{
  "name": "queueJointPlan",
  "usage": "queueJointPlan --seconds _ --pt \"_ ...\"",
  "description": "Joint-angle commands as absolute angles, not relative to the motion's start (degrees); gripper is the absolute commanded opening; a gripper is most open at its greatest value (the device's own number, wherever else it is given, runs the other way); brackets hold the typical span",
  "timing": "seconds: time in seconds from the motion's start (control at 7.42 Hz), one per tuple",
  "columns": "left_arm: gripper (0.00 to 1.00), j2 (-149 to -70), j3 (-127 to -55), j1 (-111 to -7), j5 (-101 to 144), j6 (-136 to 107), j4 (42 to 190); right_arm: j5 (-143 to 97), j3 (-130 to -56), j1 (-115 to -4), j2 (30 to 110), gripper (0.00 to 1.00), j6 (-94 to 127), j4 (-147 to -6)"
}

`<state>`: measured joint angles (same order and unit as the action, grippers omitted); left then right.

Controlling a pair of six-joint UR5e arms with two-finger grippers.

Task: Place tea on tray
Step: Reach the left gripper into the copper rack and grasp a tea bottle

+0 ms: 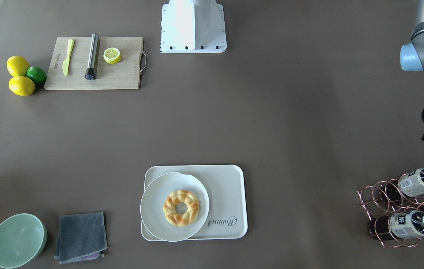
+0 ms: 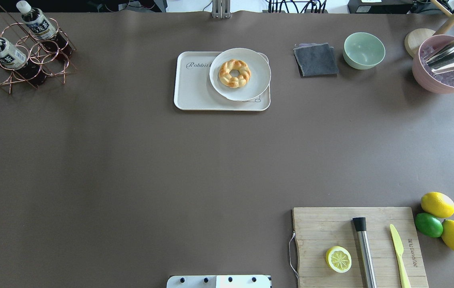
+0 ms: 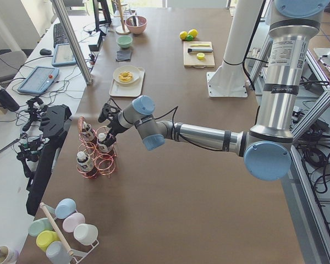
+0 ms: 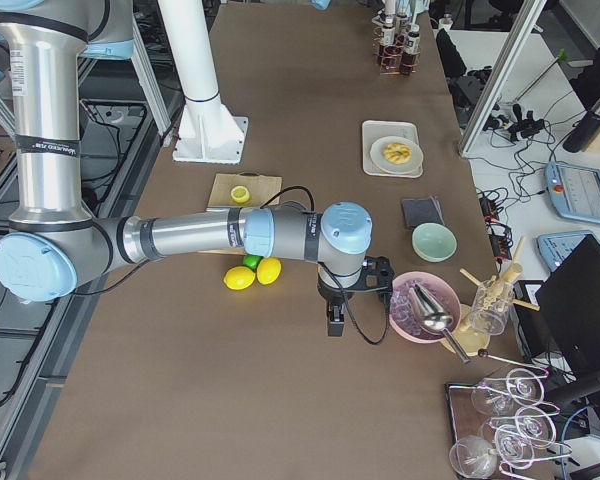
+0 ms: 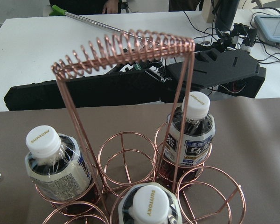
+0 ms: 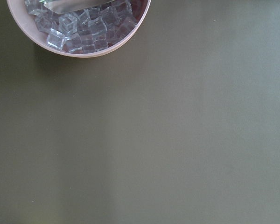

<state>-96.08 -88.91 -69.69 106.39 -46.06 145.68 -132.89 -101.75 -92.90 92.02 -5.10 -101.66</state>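
Clearly the step in hand is the reach for a bottle. The left gripper [image 3: 104, 114] hangs just above and beside the copper wire rack with a coiled carrying handle [image 5: 130, 48] at the far left corner of the brown table [image 2: 131, 168]. Its jaws stand apart. The right gripper [image 4: 332, 318] hangs low beside the pink bowl of ice cubes [image 6: 84, 32], well apart from the work, and its jaws stand apart too.

Three small clear plastic bottles of dark tea with white caps stand upright in the rack's rings: one at the left of the left wrist view [image 5: 53, 163], one at the right [image 5: 189, 135] and one nearest the camera [image 5: 151, 207]. None is on the cream-white rectangular tray with "Rabbit" script [image 2: 189, 90].

To do this well, I would pick the bottle nearest the camera and close on it just under the cap. The fingers should stay clear of the upright wire and the coil overhead. Draw it straight up, so the ring does not drag the rack.

The round white plate [image 2: 259, 76] with the braided ring pastry [image 2: 234, 73] covers much of the tray. The bare strip by the script is where I would set the tea, upright and clear of the plate.
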Motion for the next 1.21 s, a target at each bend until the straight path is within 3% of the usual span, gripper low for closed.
queueJointPlan --seconds 0.0,0.13,0.4,0.54,0.67,0.81,1.08 --pt "0.97 -96.7 -85.8 -68.6 104.5 -47.7 149.9 -132.9 -101.7 -92.9 92.0 1.0 -5.1 -101.6" --pt "0.9 -96.8 -85.5 -67.7 102.1 -47.8 149.9 -132.9 -101.8 -92.9 92.0 1.0 -5.1 -101.6" --pt "0.9 -97.2 -85.4 -66.6 101.2 -47.7 149.9 -133.3 -101.9 -92.9 92.1 1.0 -5.2 -101.7" --pt "0.85 -97.2 -85.5 -66.6 101.2 -47.8 149.8 -133.5 -101.9 -92.9 92.3 1.0 -5.2 -101.7" --pt "0.69 -97.6 -85.3 -66.6 101.2 -47.8 149.4 -133.6 -101.9 -92.9 92.3 1.0 -5.1 -101.7" --pt "0.6 -97.7 -85.3 -66.6 101.2 -47.5 149.2 -133.6 -101.9 -92.9 92.5 1.0 -5.1 -101.7" --pt "0.6 -98.1 -85.1 -66.6 101.2 -47.1 149.2 -133.7 -101.9 -92.9 92.6 1.0 -5.1 -101.7"
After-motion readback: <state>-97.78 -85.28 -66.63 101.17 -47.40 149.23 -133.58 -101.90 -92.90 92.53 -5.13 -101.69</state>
